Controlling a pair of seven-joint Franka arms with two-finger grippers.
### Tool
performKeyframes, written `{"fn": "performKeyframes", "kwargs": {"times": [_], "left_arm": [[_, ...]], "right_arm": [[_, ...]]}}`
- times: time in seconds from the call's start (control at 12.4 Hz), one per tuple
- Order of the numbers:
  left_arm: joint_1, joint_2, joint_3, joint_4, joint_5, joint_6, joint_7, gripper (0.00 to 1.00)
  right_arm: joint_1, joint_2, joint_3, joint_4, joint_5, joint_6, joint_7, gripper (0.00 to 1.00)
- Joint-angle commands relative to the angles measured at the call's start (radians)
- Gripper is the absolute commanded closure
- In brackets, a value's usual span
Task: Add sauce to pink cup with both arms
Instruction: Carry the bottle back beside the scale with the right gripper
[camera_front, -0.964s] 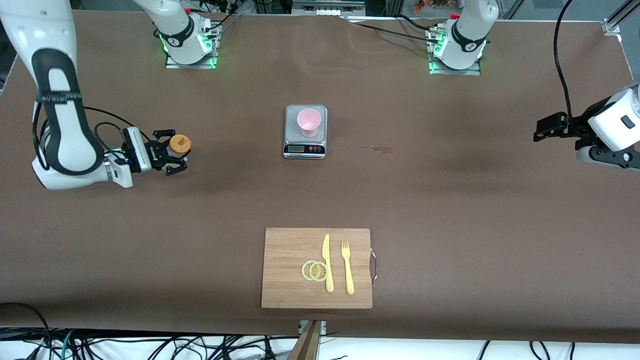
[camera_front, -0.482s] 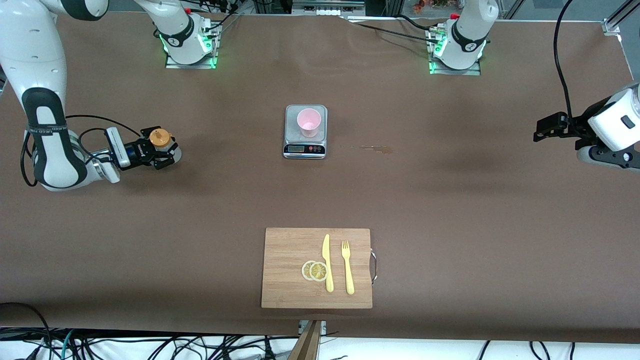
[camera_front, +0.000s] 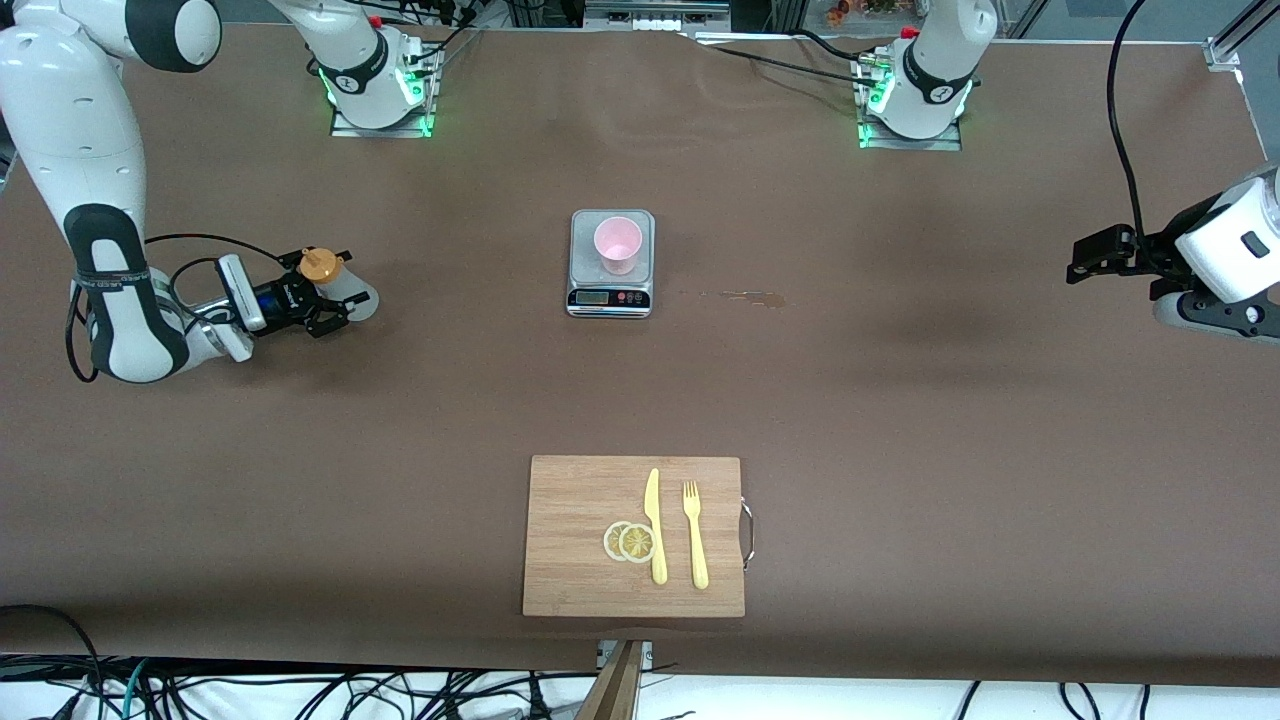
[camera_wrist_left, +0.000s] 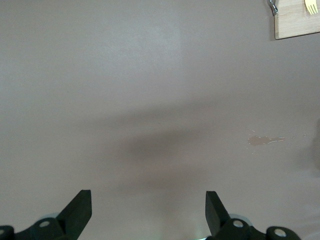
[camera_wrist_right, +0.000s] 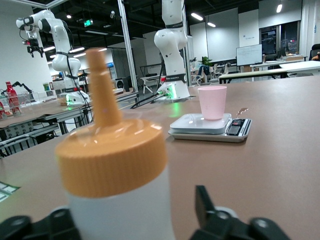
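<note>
The sauce bottle (camera_front: 357, 298), whitish with an orange nozzle cap, stands upright on the table toward the right arm's end. My right gripper (camera_front: 337, 300) reaches in low around it, and its jaws stand open with a gap showing beside the bottle (camera_wrist_right: 120, 200). The pink cup (camera_front: 618, 243) stands on a grey kitchen scale (camera_front: 610, 292) in the middle of the table; it also shows in the right wrist view as the pink cup (camera_wrist_right: 212, 101). My left gripper (camera_front: 1088, 257) waits open over the left arm's end of the table, nothing between its fingers (camera_wrist_left: 80, 207).
A wooden cutting board (camera_front: 575, 560) with lemon slices (camera_front: 629, 541), a yellow knife (camera_front: 654, 525) and a fork (camera_front: 694, 533) lies near the front camera. A small sauce stain (camera_front: 752, 296) marks the cloth beside the scale.
My right arm carried the bottle toward its end of the table and lowered it. Its jaws, shut on the bottle before, have opened. The left arm has not moved.
</note>
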Motion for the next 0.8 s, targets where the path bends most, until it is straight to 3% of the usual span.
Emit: {"fn": "performKeyframes", "kwargs": {"times": [0.0,0.24,0.72], "left_arm": [[-0.003,0.014,0.003,0.032,0.005,-0.023,0.021,0.0],[-0.003,0.014,0.003,0.031,0.004,-0.023,0.021,0.0],[-0.003,0.014,0.003,0.032,0.003,-0.023,0.021,0.0]], "right_arm": [[-0.011,-0.003,0.005,0.027,0.038,-0.036,0.013,0.0],[-0.009,-0.028,0.0,0.117,-0.028,-0.042,0.032,0.0],[-0.009,-0.048,-0.104,0.176,-0.183,-0.057,0.022,0.0]]}}
